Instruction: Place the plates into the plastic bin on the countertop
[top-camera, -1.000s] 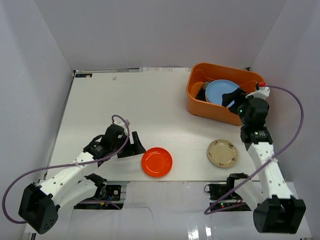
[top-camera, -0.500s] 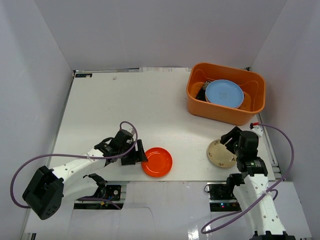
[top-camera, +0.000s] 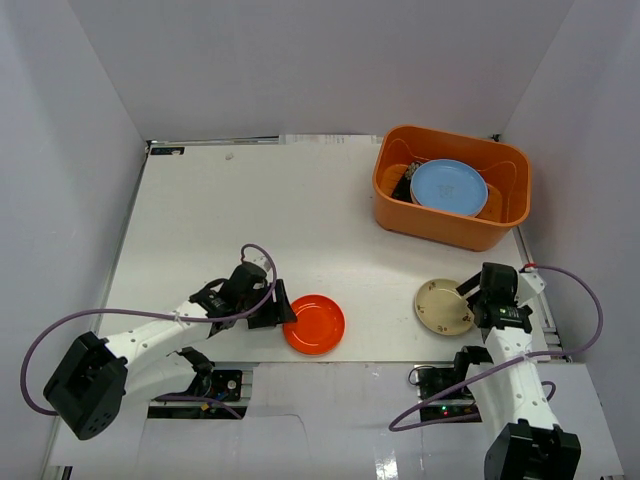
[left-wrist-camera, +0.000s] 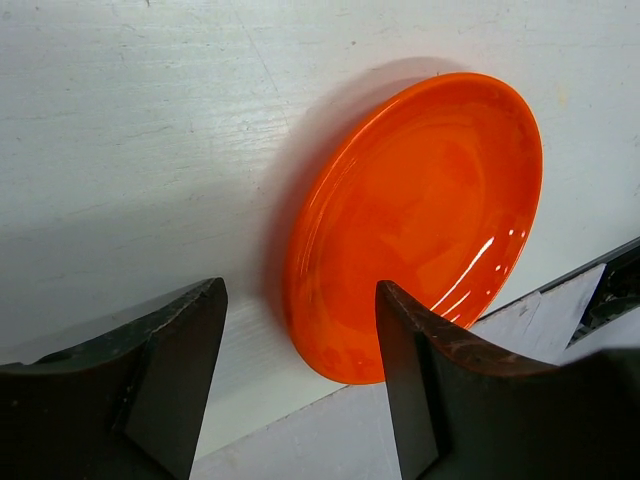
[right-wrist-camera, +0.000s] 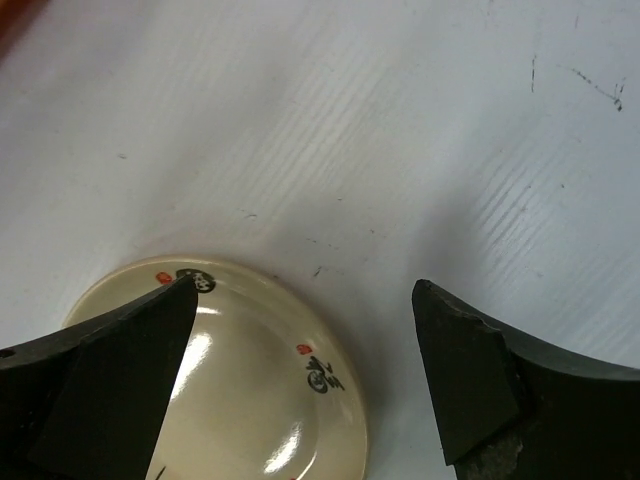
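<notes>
Now, your left gripper (left-wrist-camera: 300, 290) stands spread at the rim of the glossy red-orange plate (top-camera: 314, 323), which lies flat and face up at lower centre of the countertop (top-camera: 300, 220). Your right gripper (right-wrist-camera: 305, 288) is spread too, at the cream plate (top-camera: 443, 306), lower right. The orange plastic bin (top-camera: 450, 228), upper right, runs left to right and holds a light blue plate (top-camera: 449, 186).

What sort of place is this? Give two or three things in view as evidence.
Probably a robot test cell, not a kitchen: plain white walls box in a white tabletop, two robot arms are bolted at its near edge, and an orange plastic bin holds plates.
</notes>
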